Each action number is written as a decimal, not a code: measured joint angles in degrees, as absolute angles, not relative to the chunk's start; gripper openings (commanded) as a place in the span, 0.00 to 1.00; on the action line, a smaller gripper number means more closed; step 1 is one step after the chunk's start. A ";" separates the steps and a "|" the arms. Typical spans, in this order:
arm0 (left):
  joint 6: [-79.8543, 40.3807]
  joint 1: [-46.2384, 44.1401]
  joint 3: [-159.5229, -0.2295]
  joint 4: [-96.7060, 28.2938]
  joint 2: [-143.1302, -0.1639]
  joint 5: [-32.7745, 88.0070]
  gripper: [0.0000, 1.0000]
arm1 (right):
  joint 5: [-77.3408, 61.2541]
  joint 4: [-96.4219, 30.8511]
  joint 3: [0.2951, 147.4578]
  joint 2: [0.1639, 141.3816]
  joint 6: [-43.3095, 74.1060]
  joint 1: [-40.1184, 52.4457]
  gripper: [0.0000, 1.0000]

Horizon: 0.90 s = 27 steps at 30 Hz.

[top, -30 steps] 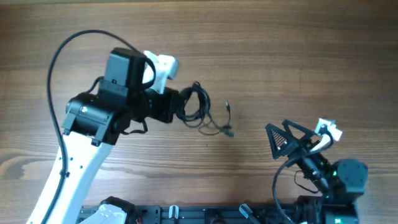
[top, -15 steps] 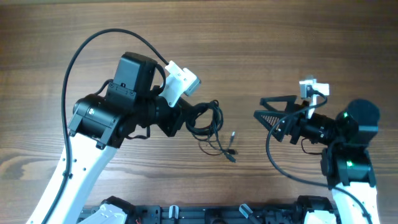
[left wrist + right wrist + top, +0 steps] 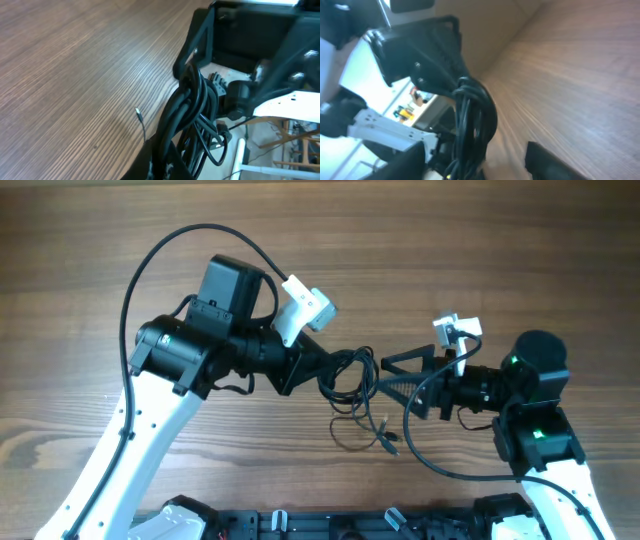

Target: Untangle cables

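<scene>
The cables (image 3: 350, 375) are thin black cords in one knotted bundle held above the wooden table, with loose loops and a plug end (image 3: 385, 442) trailing below. My left gripper (image 3: 318, 366) is shut on the bundle from the left; in the left wrist view the cables (image 3: 192, 107) hang down from its jaws. My right gripper (image 3: 392, 375) is open, its fingers on either side of the bundle's right end. In the right wrist view the cables (image 3: 472, 120) hang between its two dark fingers (image 3: 480, 160).
The wooden table (image 3: 500, 260) stretches all around. A thick black arm wire (image 3: 150, 255) arcs over the left arm. Another arm wire (image 3: 440, 465) loops below the right arm. The arm bases (image 3: 350, 525) line the front edge.
The left gripper has carried the bundle to the right and lower. The right arm has swung in from the lower right, and its open fingers now reach the bundle.
</scene>
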State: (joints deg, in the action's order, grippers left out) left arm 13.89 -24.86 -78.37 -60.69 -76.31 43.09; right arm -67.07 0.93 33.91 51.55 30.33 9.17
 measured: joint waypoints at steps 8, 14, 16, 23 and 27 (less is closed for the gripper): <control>13.89 -30.15 -78.37 -56.29 -78.56 43.35 0.07 | -63.72 2.68 33.91 54.04 30.20 13.78 0.04; 4.93 -31.29 -78.37 -55.37 -78.87 33.17 1.00 | -57.76 2.70 33.91 55.42 33.58 14.17 0.04; -1.32 -31.29 -78.37 -53.74 -78.87 29.91 1.00 | -54.50 2.66 33.91 55.46 36.60 14.17 0.04; -28.32 -32.03 -78.37 -49.89 -78.98 26.35 0.80 | -44.23 4.62 33.91 55.57 47.59 14.17 0.04; -41.36 -32.64 -78.37 -50.17 -79.88 26.13 0.76 | -42.52 5.02 33.91 55.57 51.40 14.17 0.04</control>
State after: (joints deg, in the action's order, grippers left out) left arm -41.36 -32.64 -78.37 -50.17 -79.88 26.13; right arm -42.52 5.02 33.91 55.57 51.40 14.17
